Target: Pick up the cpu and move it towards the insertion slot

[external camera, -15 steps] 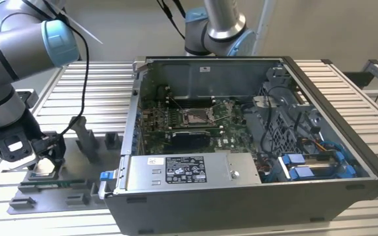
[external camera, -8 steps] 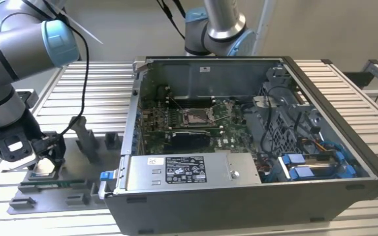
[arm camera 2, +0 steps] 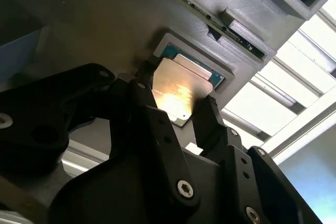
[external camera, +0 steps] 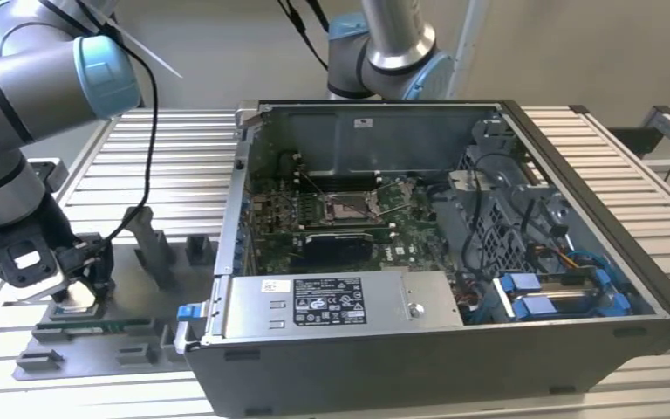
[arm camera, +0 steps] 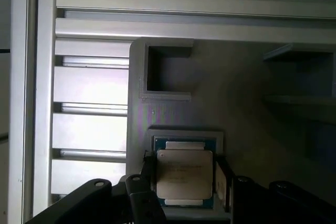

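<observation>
The cpu, a flat square chip with a silvery top and a thin green rim, lies in a square recess of the grey plastic tray. My gripper is down over it, with one black finger against each of two opposite edges. The second wrist view shows the cpu between those fingers. In the exterior view my gripper hangs over the tray at the exterior view's left. The insertion slot is a silver-framed socket on the green board inside the open computer case, well away from my gripper.
The open case has tall metal walls, a power supply box along its near side, and cables and blue drive clips at the exterior view's right. A green memory stick lies in the tray beside upright grey posts. Everything rests on a ribbed metal table.
</observation>
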Tool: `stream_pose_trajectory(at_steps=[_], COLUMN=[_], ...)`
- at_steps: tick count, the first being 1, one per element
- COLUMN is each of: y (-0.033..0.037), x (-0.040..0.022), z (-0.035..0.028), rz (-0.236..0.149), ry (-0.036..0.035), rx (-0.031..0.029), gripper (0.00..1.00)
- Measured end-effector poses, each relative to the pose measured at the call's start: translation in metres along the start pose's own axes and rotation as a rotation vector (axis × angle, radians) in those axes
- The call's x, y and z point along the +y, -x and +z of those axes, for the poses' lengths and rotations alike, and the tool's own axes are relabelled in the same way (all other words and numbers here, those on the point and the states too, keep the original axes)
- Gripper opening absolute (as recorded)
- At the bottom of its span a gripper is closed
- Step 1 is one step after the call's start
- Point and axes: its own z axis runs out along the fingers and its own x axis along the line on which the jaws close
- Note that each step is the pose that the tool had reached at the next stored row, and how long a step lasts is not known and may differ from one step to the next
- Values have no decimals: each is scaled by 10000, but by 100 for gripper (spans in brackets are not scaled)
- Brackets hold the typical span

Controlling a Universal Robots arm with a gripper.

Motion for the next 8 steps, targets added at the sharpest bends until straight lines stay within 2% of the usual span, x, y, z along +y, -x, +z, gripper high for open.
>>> stream_pose_trajectory(at_steps=[5, 8], y=[0, 0], x=[1, 2], z=[-1, -53], rz=[-1, -1], ry=[2, 2], rx=[16, 37], gripper=[0, 0])
